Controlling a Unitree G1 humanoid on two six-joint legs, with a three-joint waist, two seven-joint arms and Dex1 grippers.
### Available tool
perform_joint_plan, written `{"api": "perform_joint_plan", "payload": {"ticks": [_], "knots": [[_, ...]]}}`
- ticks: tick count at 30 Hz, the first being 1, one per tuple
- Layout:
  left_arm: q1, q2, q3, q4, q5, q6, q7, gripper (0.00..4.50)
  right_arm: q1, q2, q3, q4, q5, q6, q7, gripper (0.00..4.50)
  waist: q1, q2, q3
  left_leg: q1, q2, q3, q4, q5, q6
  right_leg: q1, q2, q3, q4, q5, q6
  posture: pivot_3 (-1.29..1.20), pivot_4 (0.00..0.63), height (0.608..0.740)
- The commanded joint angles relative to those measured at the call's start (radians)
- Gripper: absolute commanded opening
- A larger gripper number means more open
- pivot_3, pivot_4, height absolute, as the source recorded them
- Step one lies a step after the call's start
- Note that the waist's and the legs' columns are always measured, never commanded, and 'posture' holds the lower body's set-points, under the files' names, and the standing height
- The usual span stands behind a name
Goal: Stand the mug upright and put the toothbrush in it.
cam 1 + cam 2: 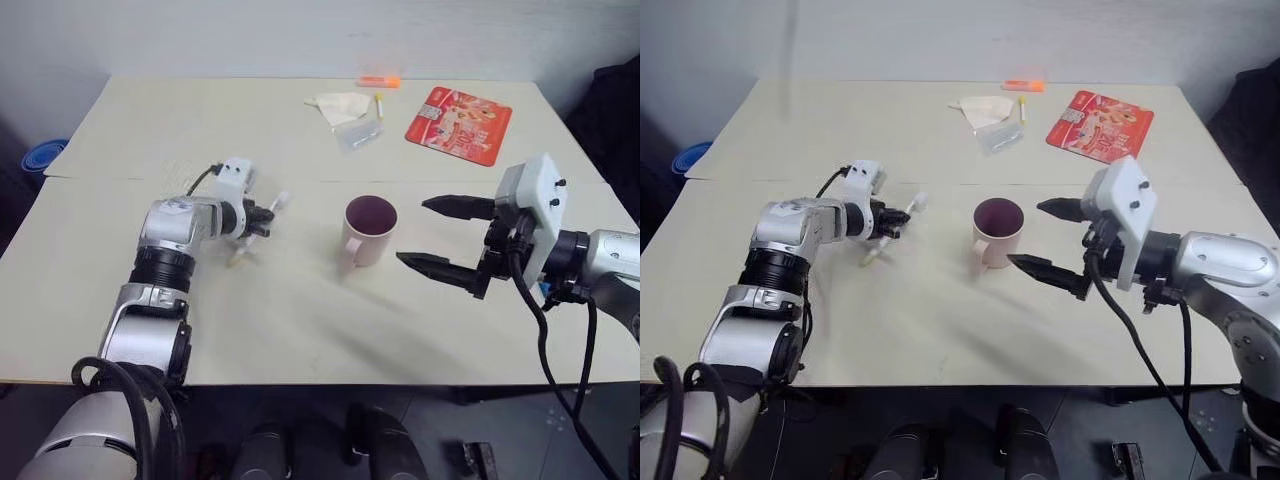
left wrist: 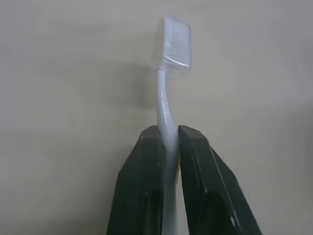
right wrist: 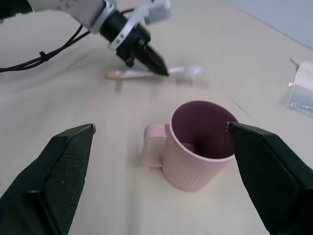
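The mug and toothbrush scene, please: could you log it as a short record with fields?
mug: upright on table, opening up, empty
toothbrush: clamped in shut left gripper, head past the fingertips
right gripper: open, beside mug, holding nothing
table back edge: red packet, clear bag
left to do: toothbrush into mug

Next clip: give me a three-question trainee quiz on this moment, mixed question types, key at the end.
1. True or false: the pale pink ribbed mug lies on its side.
2. What is the left gripper shut on?
A. the slim white toothbrush
B. the mug's handle
C. nothing
3. Fill in: the right gripper has its jaws ____, just to the right of the mug, touching nothing.

Key
1. False; it stands upright on the cream table, mouth up.
2. A; the jaws pinch its neck below the capped bristle head.
3. open.
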Motion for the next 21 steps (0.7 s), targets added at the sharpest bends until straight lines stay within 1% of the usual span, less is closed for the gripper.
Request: {"api": "perform_joint_plan", "payload": {"ticks": [1,3,5,7,11,16,21], "knots": [[-0.076,-0.058,0.109,-0.139,-0.112,-0.158,-0.018,0.19,-0.004,-0.007,-0.045,-0.018,0.021,0.001,-0.033,4.50,0.001,0.000,0.000,0.000,-0.001,0.000,0.000,0.000,0.000,0.000,-0.001,-0.001,0.000,0.000,0.000,0.00,0.150,0.740],[-0.106,-0.105,0.148,-0.183,-0.196,-0.146,-0.055,0.19,-0.014,0.011,-0.041,-0.011,0.019,0.002,-0.065,4.50,0.003,0.000,0.000,-0.001,-0.002,0.000,0.000,0.000,0.001,0.000,-0.001,-0.001,-0.001,0.001,0.001,0.00,0.150,0.740],[-0.131,-0.161,0.143,-0.224,-0.238,-0.169,-0.082,0.19,-0.030,0.031,-0.021,-0.006,0.009,0.003,-0.105,4.50,0.002,0.000,0.000,-0.002,-0.002,0.000,0.000,0.000,0.002,0.000,-0.001,-0.002,-0.003,0.002,0.003,0.00,0.150,0.740],[-0.141,-0.205,0.115,-0.247,-0.245,-0.200,-0.098,0.19,-0.036,0.039,-0.008,-0.009,0.006,0.003,-0.126,4.50,0.001,0.000,0.000,-0.001,-0.003,0.002,0.000,0.000,0.003,0.000,-0.002,-0.002,-0.004,0.002,0.004,0.00,0.150,0.740],[-0.160,-0.307,0.087,-0.188,-0.233,-0.278,-0.072,0.19,-0.042,0.048,-0.016,-0.010,0.015,0.010,-0.165,4.50,0.001,-0.001,0.000,0.000,-0.004,0.003,0.000,0.000,0.004,0.001,-0.001,-0.002,-0.004,0.003,0.005,0.00,0.150,0.740],[-0.122,-0.368,0.056,-0.152,-0.221,-0.330,-0.075,0.19,-0.033,0.043,-0.035,-0.014,0.016,0.017,-0.210,4.50,-0.003,-0.001,0.000,0.000,-0.003,0.004,0.000,0.001,0.004,0.001,0.000,-0.002,-0.005,0.004,0.005,0.00,0.150,0.740],[-0.092,-0.398,0.055,-0.126,-0.241,-0.330,-0.083,0.19,-0.002,0.029,-0.064,-0.044,0.036,0.036,-0.236,4.50,0.000,-0.001,0.000,0.000,-0.002,0.004,0.000,0.001,0.004,0.001,0.001,-0.002,-0.005,0.004,0.004,0.00,0.150,0.740]]}}
